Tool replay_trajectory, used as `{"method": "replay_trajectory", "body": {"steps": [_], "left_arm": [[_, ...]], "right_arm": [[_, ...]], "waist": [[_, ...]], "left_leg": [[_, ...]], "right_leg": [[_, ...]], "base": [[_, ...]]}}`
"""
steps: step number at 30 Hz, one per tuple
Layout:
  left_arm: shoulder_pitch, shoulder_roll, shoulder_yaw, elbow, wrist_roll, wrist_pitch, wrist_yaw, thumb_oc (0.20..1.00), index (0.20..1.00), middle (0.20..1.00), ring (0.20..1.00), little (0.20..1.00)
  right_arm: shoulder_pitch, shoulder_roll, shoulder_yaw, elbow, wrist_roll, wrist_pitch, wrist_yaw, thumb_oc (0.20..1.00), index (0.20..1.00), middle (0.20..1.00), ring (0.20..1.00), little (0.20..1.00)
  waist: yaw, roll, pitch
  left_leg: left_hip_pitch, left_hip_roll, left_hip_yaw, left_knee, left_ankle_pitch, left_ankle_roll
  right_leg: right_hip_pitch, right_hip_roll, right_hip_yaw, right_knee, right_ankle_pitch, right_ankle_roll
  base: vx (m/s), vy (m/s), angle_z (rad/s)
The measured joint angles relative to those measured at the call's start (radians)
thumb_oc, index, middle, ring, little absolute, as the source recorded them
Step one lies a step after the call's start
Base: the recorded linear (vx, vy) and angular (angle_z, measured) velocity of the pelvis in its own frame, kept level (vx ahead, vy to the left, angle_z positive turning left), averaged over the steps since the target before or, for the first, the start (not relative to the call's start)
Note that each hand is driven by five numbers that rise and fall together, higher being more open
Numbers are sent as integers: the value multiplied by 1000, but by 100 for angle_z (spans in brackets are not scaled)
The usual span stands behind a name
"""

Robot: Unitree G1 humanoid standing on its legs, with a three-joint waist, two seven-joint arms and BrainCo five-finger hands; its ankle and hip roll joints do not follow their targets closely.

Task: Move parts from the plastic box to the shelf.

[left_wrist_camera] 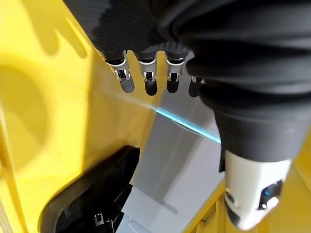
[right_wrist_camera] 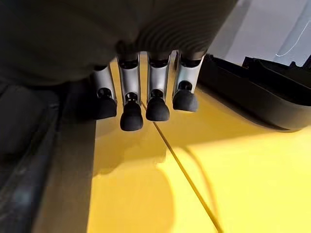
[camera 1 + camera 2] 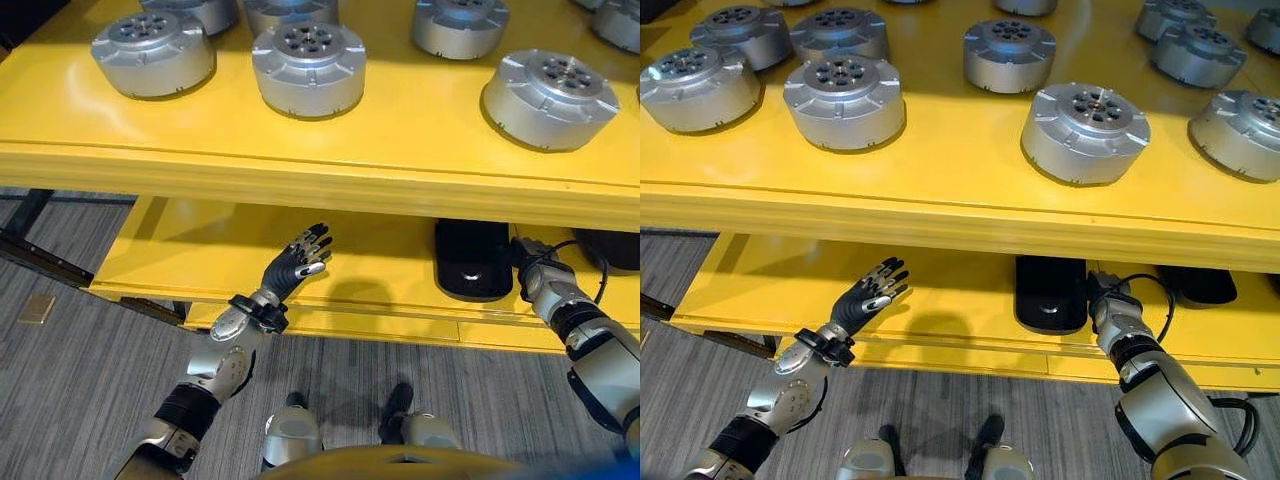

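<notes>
We see round silver metal parts (image 3: 1085, 132) resting on top level of yellow metal shelf (image 3: 940, 205); our left hand (image 3: 296, 262) raised before lower level, fingers straight and slightly spread, empty; our right hand (image 3: 1102, 296) reaches beside flat black part (image 3: 1050, 292) on lower level, fingers (image 2: 158, 104) straight, close together, gripping the black part's edge

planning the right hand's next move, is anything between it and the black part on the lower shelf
Nothing visible. The right hand is gripping the edge of the black part on the lower shelf. The left hand hovers well apart.
</notes>
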Motion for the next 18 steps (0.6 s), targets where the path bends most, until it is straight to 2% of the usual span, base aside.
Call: {"method": "replay_trajectory", "body": {"steps": [9,18], "left_arm": [[-3,10,-1,0,0,0,0,1000,1000,1000,1000,1000],[-39,31,-2,-1,-1,0,0,1000,1000,1000,1000,1000]], "right_arm": [[-45,-2,-10,32,-1,10,0,200,200,200,200,200],[-195,-48,8,36,0,24,1,200,200,200,200,200]], "waist": [[10,6,7],[12,31,92]], "left_leg": [[-46,6,-15,16,0,0],[-109,16,-23,46,4,0]], "right_leg": [[-32,-3,-12,5,1,-1],[-90,-7,-15,33,1,-9]], "base": [[-74,-46,4],[-77,-27,1]]}}
